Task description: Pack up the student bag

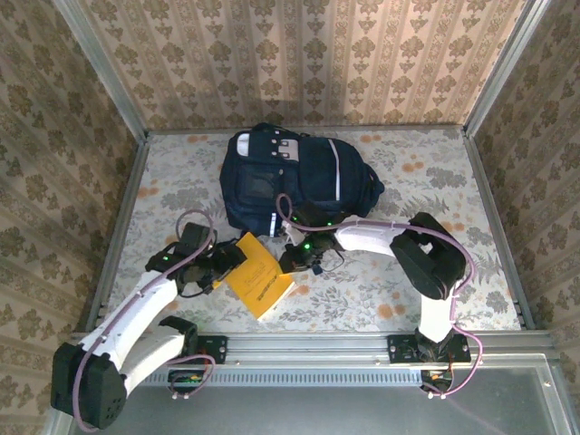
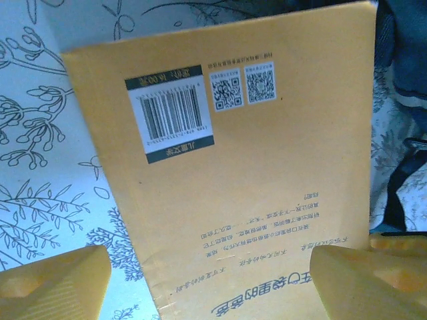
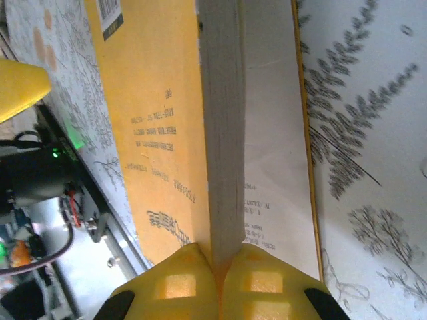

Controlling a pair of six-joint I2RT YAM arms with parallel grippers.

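Yellow book (image 1: 261,276) | right jaws grip it | left jaws apart

We see a tabletop (image 1: 435,181) covered in a pale cloth printed with grey leaves and orange flowers, framed by metal rails. At its far middle lies the student bag (image 1: 285,181), dark navy with thin white stripes, front side up. Nearer, just beside the bag's near edge, lies a yellow paperback book (image 1: 258,276), barcode cover up and partly open, its lower cover against the cloth.
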